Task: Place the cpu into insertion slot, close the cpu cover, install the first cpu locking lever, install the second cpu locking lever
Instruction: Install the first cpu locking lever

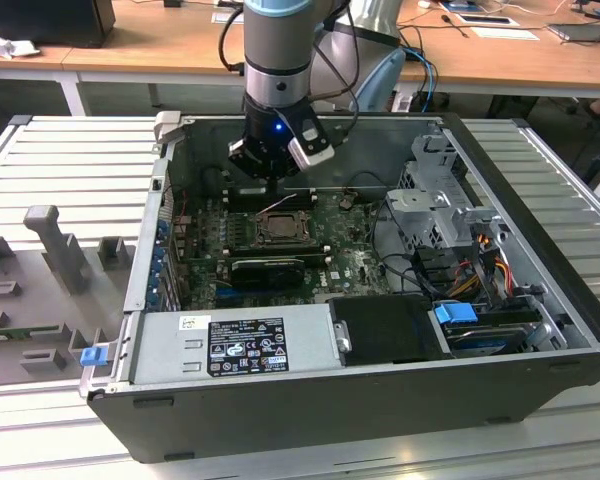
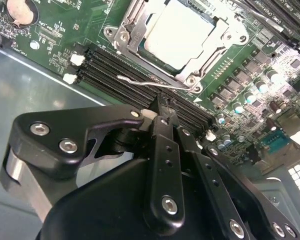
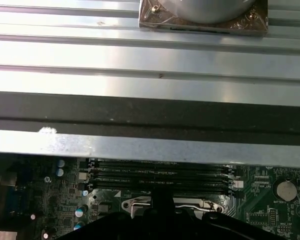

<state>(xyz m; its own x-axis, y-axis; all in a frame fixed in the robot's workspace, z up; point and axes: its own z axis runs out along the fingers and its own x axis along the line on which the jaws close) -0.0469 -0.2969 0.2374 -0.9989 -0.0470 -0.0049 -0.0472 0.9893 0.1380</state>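
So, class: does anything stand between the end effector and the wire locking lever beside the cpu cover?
Nothing visible does. In the second wrist view the end effector sits right beside the locking lever, above the memory slots.

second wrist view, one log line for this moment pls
cpu: seated | cover: down over it | end effector: shut, tip by lever

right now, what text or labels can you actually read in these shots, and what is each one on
Nothing is legible enough to quote.
Black label on the power supply, exterior view: dense white print and marks, too small to read.
White sticker next to it: too small to read.
Motherboard markings, second wrist view: blurred.
cpu face: no print I can make out.
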